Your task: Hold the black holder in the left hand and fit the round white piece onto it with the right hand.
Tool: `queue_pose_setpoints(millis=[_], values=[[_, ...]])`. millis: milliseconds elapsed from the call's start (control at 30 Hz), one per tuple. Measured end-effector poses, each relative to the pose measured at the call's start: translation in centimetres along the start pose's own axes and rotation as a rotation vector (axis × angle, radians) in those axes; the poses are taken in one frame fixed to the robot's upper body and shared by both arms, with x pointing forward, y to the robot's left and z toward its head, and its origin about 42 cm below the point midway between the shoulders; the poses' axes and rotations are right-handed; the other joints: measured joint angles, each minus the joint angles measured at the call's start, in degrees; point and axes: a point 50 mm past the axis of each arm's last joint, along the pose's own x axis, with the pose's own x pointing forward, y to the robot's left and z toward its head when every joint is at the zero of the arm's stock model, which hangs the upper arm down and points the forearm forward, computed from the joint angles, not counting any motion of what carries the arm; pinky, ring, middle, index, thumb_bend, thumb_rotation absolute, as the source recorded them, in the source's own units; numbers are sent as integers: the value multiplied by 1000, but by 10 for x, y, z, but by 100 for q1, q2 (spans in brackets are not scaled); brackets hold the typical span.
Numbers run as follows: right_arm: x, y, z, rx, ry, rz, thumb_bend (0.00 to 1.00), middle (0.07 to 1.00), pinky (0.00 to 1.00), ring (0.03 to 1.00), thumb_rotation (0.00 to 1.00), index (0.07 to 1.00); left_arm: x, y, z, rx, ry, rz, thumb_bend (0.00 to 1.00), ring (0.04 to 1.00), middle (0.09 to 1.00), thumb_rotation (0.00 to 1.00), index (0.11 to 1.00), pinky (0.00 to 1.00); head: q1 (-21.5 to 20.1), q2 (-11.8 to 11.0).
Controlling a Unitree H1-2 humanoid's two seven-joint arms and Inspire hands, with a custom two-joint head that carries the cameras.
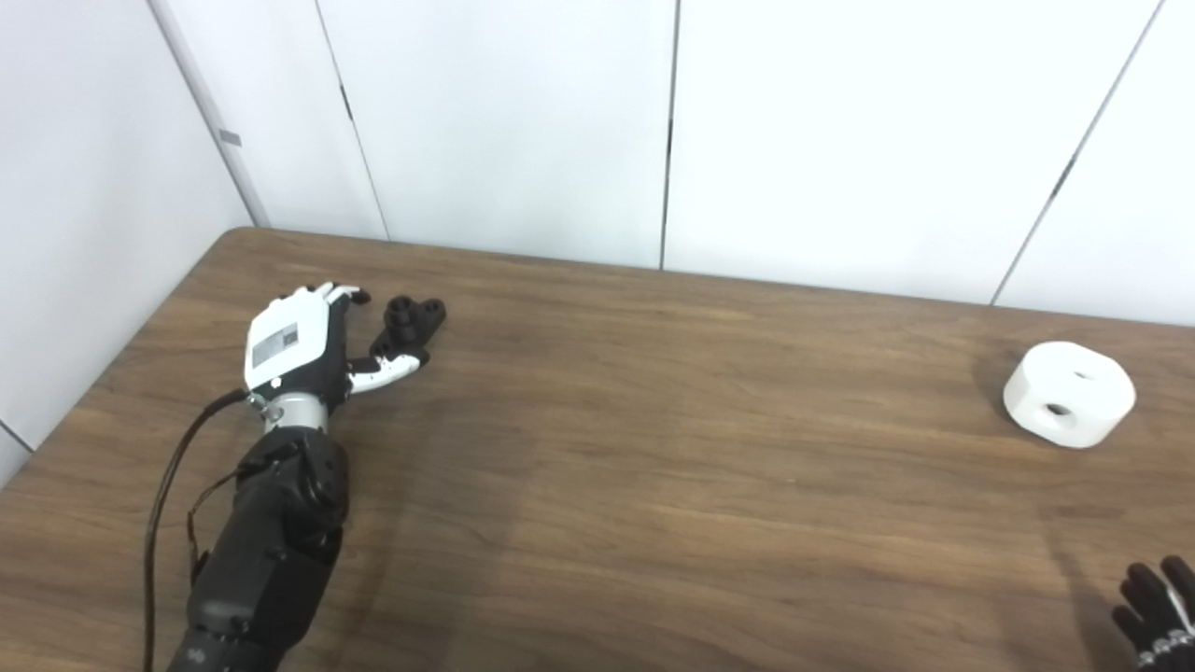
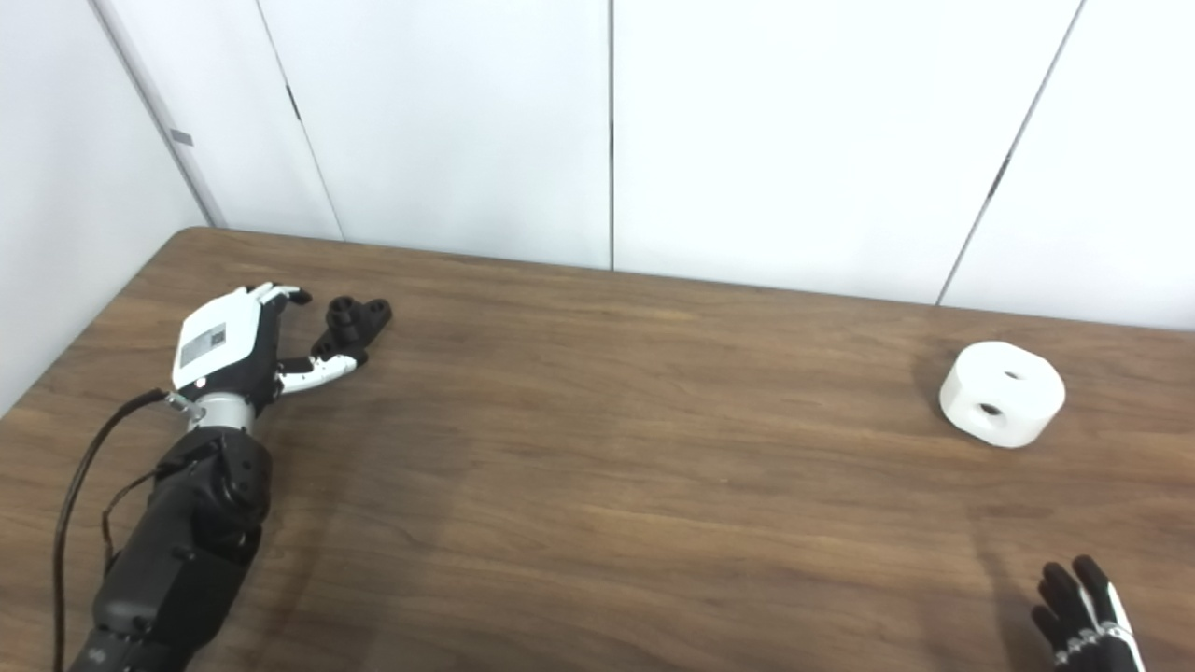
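The black holder lies on the wooden table, close to its far left corner. It is a small dark piece with short round pegs standing up from it. The left hand sits right at the holder, on its left side, with the white back of the hand turned up. The thumb reaches along the table to the holder's near edge and seems to touch it, while the fingers point past the holder's left side. The fingers are spread and have not wrapped around the holder, so the hand is released and the holder rests on the table. A thin black cable runs along the forearm, left of the holder.

The round white piece lies far to the right of the holder, across the table, near its far right edge. It is a thick disc with one dark hole in its top face and another in its near side. The right hand is well to the right of the holder too, at the near edge of the table, nearer than the white piece and apart from it. Only its dark fingertips show, held apart and holding nothing.
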Motion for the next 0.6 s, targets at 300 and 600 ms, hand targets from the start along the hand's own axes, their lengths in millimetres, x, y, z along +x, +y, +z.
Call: queue_pose_setpoints(millis=[300,600], values=[[0,1,0,-3,1,-1,578,929,907,932,1000,953,8,-9,1,12,16,-24,845,941,892,462,758,1000,-35,17],[-1,2,1,-4,3,-5,579,927,904,933,1000,951,22,-18,-4,-13,48,-49,837,936,876,426,724,1000,-70,35]])
